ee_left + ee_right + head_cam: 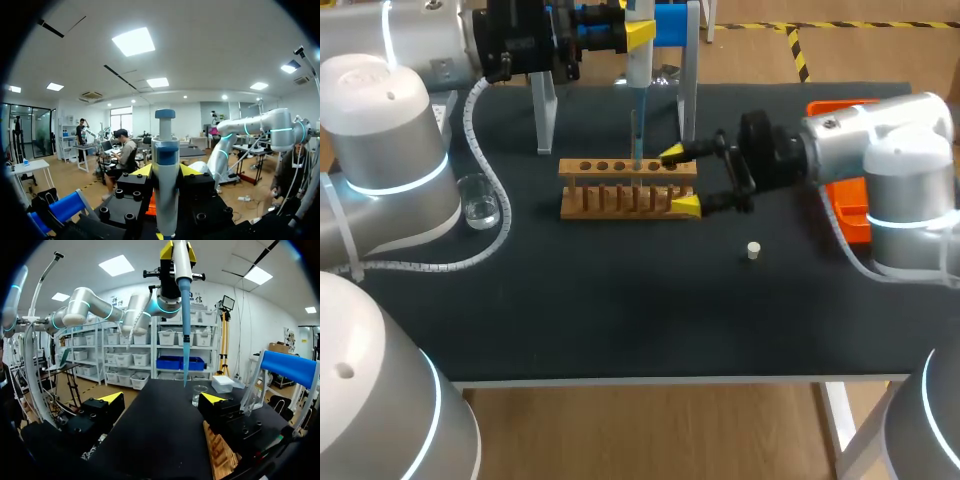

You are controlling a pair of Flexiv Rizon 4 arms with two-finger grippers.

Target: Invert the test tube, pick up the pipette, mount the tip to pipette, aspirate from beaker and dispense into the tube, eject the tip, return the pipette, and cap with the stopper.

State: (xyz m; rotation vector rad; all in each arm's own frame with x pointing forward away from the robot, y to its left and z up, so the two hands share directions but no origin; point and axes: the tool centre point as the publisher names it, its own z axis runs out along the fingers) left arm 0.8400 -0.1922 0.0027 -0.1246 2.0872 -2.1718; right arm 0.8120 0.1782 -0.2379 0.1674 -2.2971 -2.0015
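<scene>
My left gripper (638,35) hangs at the back of the table, shut on the white and blue pipette (637,70), whose body stands between the fingers in the left wrist view (165,170). Its blue tip (636,135) points straight down over the wooden rack (630,187). My right gripper (679,180) is open, one yellow tip on each side of the rack's right end, nothing between them. Ahead of it in the right wrist view (162,400) hangs the tip (185,340). I cannot make out a test tube. A white stopper (753,250) lies right of the rack.
A glass beaker (478,200) stands left of the rack, beside my left arm's cable. The pipette stand's white legs (542,110) rise behind the rack. An orange tray (850,215) sits at the right edge, partly under my right arm.
</scene>
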